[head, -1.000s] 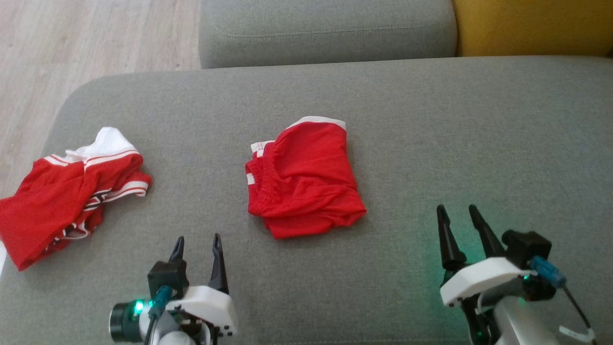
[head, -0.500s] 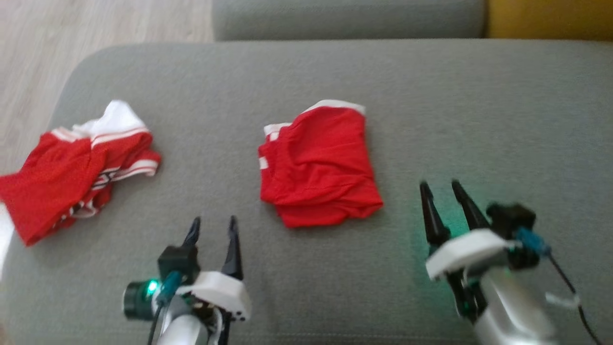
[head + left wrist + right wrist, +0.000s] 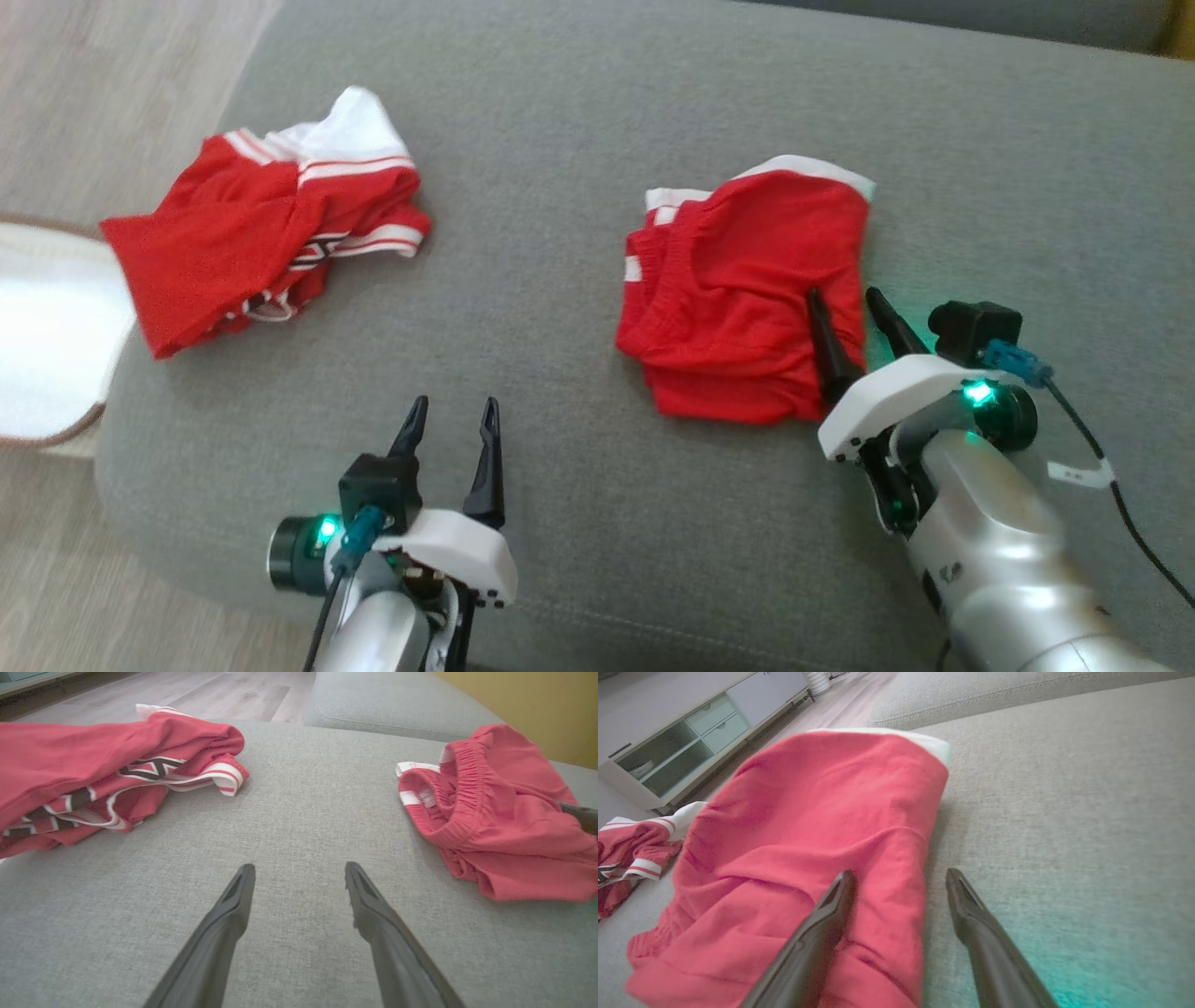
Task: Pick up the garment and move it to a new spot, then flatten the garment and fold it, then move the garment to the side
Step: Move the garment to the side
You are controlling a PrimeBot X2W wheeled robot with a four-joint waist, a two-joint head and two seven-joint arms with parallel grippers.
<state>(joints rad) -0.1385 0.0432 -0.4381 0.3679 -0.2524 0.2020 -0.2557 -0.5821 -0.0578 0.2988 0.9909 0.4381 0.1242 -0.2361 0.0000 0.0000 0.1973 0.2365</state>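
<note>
A grey sofa seat (image 3: 579, 112) spreads wide, its rounded left corner dropping to a pale wooden floor (image 3: 112, 75). Two garments lie on it, well apart. The task's thing, a pair of red shorts (image 3: 738, 280) with white trim, sits folded and rumpled near the middle of the seat. Left of the shorts, a crumpled red jersey (image 3: 252, 224) with white and dark stripes lies close to the seat's left edge. A broad strip of bare cushion runs between them. More open seat lies right of the shorts and beyond them.

There are two claws, both spread wide and holding nothing. The right claw (image 3: 842, 293) straddles the shorts' right edge. One finger (image 3: 822, 924) is over the red cloth and the other over bare cushion just beside it. Whether the finger presses the cloth cannot be told. The left claw (image 3: 455, 403) hovers over bare seat, nearer the robot than the shorts and left of them, pointing into the gap between the garments.

Left of the shorts and past the jersey, a pale round thing (image 3: 47, 327) with a brown rim rests on the floor against the seat. Beyond the shorts rise a grey back cushion (image 3: 397, 704) and a yellow surface (image 3: 523, 704). A low cabinet (image 3: 691, 732) stands across the floor.
</note>
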